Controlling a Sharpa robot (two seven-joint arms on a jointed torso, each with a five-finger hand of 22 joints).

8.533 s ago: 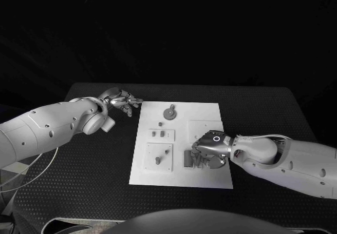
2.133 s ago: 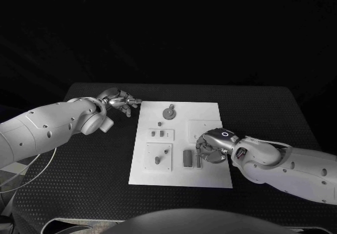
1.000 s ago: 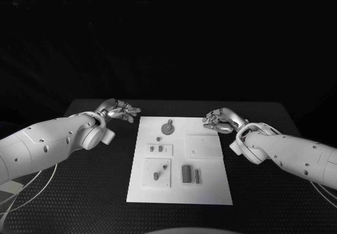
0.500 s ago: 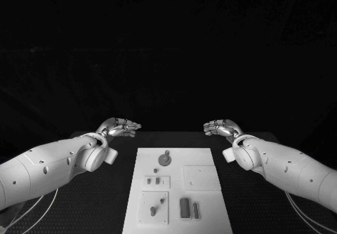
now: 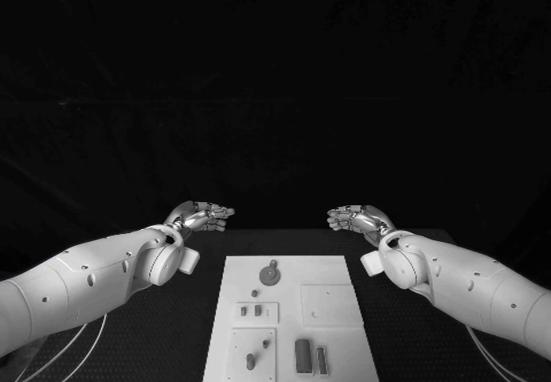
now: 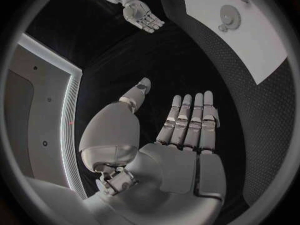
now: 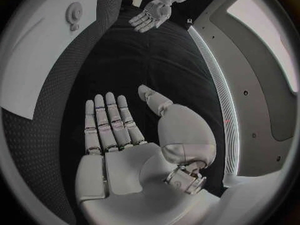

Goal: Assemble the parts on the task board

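We see both hands raised beyond the far edge of the black table (image 5: 172, 334), well apart from the board (image 5: 290, 270) and from each other. The left hand (image 5: 205, 216) hangs past the board's far-left corner and the right hand (image 5: 356, 217) past its far-right corner, with dark open room between them. In the wrist views each palm lies flat with fingers (image 6: 187, 120) straight and side by side, thumb apart, holding nothing. The white board lies in the middle of the table, bare table on either side of it. A round gear (image 5: 271, 275) sits at its far end. Nearer, on the left, a small plate (image 5: 257, 312) carries two little parts, and a larger plate (image 5: 254, 350) carries a peg and another piece. To the right lies a plain square plate (image 5: 330, 305); near it, two bars (image 5: 311, 358) lie side by side.
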